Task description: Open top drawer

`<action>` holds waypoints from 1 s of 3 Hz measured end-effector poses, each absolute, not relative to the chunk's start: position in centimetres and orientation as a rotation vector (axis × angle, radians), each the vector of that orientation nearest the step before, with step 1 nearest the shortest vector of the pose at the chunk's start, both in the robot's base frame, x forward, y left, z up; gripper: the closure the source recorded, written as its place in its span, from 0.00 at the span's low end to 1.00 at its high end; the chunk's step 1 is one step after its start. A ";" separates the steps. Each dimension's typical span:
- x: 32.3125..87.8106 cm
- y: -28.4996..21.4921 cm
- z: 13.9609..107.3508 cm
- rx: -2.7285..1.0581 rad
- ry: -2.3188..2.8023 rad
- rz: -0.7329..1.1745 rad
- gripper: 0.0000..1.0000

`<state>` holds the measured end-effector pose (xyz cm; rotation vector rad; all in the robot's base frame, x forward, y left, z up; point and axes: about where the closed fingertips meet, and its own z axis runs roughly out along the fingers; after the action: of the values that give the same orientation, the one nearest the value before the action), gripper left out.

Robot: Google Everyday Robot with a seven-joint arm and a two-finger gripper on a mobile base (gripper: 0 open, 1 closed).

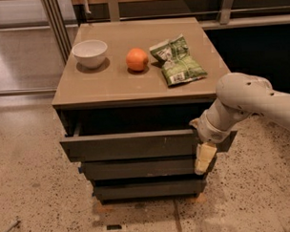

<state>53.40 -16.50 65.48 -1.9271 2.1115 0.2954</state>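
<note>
Top drawer (131,144) sits directly under cabinet top (110,88), front standing slightly proud, dark gap above it. Rigid, flat, handleless panel; likely slides with modest resistance. Best hold judged the upper edge. Gripper (204,159) hangs against its right end; open, not clenched.

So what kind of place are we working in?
Probably an office or lab break area: speckled hard floor, a metal-framed glass partition, and a drawer cabinet holding a bowl, orange and snack bag. The gripper sits at the top drawer's right end.
</note>
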 end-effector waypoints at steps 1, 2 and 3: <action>50.7 -16.7 66.7 -1.945 2.131 0.349 0.00; 47.9 -16.7 67.7 -1.970 2.161 0.418 0.00; 45.6 -16.7 68.2 -2.008 2.197 0.500 0.00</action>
<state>45.57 -16.73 68.22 -2.0077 2.1972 0.4997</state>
